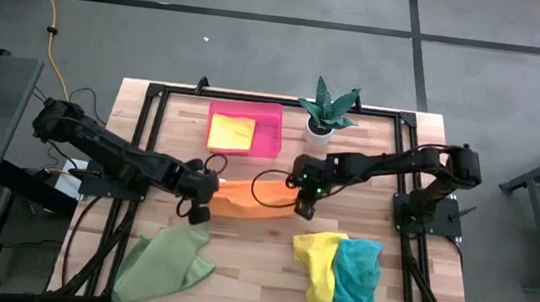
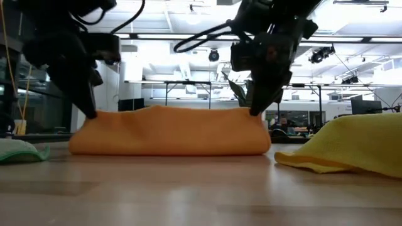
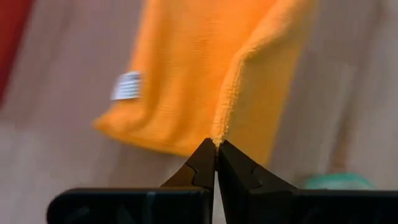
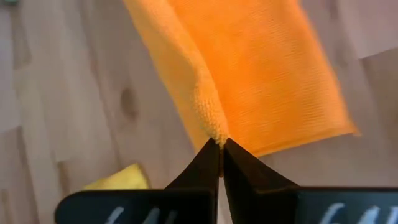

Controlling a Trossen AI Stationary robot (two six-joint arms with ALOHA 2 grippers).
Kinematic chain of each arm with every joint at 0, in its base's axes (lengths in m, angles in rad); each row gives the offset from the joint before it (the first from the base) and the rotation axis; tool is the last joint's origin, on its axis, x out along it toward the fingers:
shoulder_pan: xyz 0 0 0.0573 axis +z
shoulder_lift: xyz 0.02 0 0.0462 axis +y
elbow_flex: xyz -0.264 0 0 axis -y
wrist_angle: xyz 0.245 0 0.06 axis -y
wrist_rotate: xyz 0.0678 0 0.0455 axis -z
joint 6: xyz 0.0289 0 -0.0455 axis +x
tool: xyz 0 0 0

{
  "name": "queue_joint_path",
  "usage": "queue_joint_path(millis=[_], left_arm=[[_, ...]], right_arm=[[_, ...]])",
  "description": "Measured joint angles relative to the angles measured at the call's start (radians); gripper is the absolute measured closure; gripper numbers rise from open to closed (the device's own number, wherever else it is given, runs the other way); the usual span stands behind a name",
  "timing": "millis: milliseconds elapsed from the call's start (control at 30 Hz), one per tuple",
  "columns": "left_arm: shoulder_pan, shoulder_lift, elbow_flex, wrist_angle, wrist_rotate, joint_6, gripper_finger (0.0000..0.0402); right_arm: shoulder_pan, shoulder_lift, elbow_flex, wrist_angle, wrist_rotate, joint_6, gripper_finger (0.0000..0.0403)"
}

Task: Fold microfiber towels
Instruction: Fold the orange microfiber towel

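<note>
Orange towel (image 3: 205, 81) cut off at twelve o'clock in left wrist view, white label (image 3: 127, 86) blurred, yellow towel (image 2: 352, 147) cropped at three o'clock in low view

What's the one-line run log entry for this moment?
left gripper: shut on orange microfiber towel | right gripper: shut on orange microfiber towel | towel: half-folded on wooden table

Grey floor (image 1: 259, 59) with dark seams; bright ceiling lights (image 2: 352, 16) overhead
</note>
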Motion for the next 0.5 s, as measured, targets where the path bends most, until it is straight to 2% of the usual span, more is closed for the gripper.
queue_joint_path(millis=[233,500], left_arm=[[0.057,0.009,-0.014,-0.001,-0.086,-0.051,0.0401],[0.069,0.009,-0.059,-0.006,-0.085,-0.2,0.0401]], right_arm=[[-0.04,0.0,0.0,-0.004,0.062,0.044,0.0403],[-0.038,0.002,0.0,-0.014,0.107,0.069,0.0403]])
